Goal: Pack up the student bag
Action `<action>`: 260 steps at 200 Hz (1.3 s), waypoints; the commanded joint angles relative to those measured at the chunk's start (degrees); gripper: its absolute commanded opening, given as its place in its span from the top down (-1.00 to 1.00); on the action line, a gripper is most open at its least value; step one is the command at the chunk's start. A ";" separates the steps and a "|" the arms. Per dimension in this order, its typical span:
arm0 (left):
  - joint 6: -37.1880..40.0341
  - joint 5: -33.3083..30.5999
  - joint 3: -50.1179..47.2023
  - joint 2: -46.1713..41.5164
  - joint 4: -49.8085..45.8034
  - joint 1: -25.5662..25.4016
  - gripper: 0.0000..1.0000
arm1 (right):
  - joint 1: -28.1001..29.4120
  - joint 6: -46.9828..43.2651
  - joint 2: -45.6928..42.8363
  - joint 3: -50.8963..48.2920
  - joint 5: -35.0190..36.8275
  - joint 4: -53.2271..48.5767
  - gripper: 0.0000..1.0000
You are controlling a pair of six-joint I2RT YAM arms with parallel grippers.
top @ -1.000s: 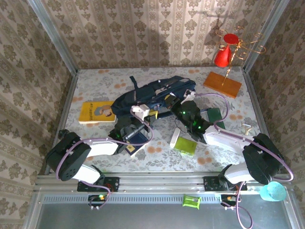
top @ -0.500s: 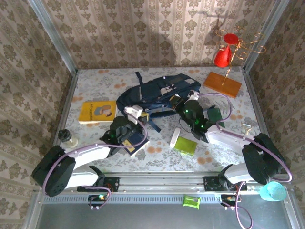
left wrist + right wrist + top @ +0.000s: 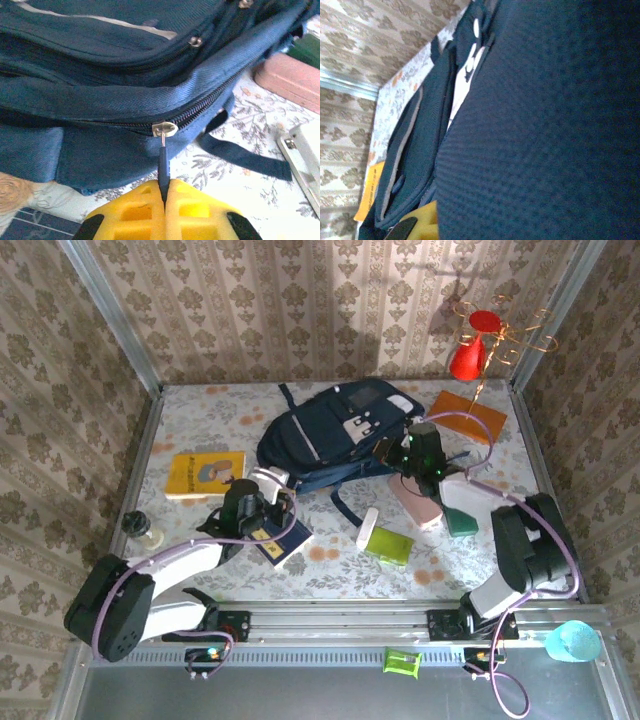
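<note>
1. Table [image 3: 200,420]: floral cover.
2. Student bag [image 3: 335,435]: navy backpack lying front up at the far middle of the table.
3. Right gripper [image 3: 390,453]: jaws closed, apparently pinching fabric at the bag's right edge.
4. Left gripper [image 3: 164,190]: yellow jaws closed tight on the zipper pull [image 3: 163,162], near the bag's front edge.

Handling note: draw the pull along the line of the teeth, not upward. The right grip should brace the fabric taut so the slider [image 3: 165,129] is less likely to snag.
</note>
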 commanded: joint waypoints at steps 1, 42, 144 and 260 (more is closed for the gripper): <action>1.07 5.03 2.66 1.19 -1.34 -1.57 1.00 | -1.95 -7.54 4.29 6.24 -6.45 -6.27 0.80; 0.09 4.17 5.39 4.91 0.06 -3.99 1.00 | -3.20 -11.99 6.62 12.82 -4.31 -18.41 0.17; -0.43 0.34 5.50 8.26 2.01 -6.52 1.00 | 7.93 -1.20 -8.98 -5.09 2.43 -13.40 -0.69; 1.14 -1.53 4.77 7.91 1.87 -8.04 1.00 | 14.25 18.54 3.12 -8.06 7.40 8.85 -0.50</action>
